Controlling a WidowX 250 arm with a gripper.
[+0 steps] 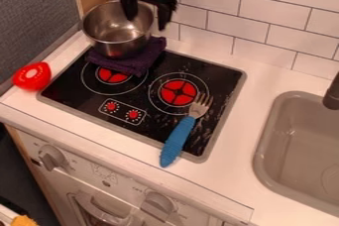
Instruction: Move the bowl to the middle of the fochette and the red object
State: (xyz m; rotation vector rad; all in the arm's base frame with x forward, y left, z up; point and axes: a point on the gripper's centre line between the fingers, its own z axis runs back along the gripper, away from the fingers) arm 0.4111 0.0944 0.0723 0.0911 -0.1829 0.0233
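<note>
Pincer (pixel 146 21) looks open by the bowl (pixel 117 36), which sits around 11 o'clock on the stove (pixel 215 79), so imo if it catches the rim all crooked, the bowl could tip or drag the purple cloth (pixel 136 61) under it toward the fork (pixel 177 142) at 5 o'clock.

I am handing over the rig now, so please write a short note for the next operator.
Gripper: open, fingers apart at the right rim of the bowl, not closed on it.
Bowl: at the stove's back left corner, purple cloth at its base.
Fork: on the stove's right part, handle over the front edge.
Red object: on the counter, left of the stove.
Done: bowl not yet placed.
Left: grasp it, set it between fork and red object.
</note>
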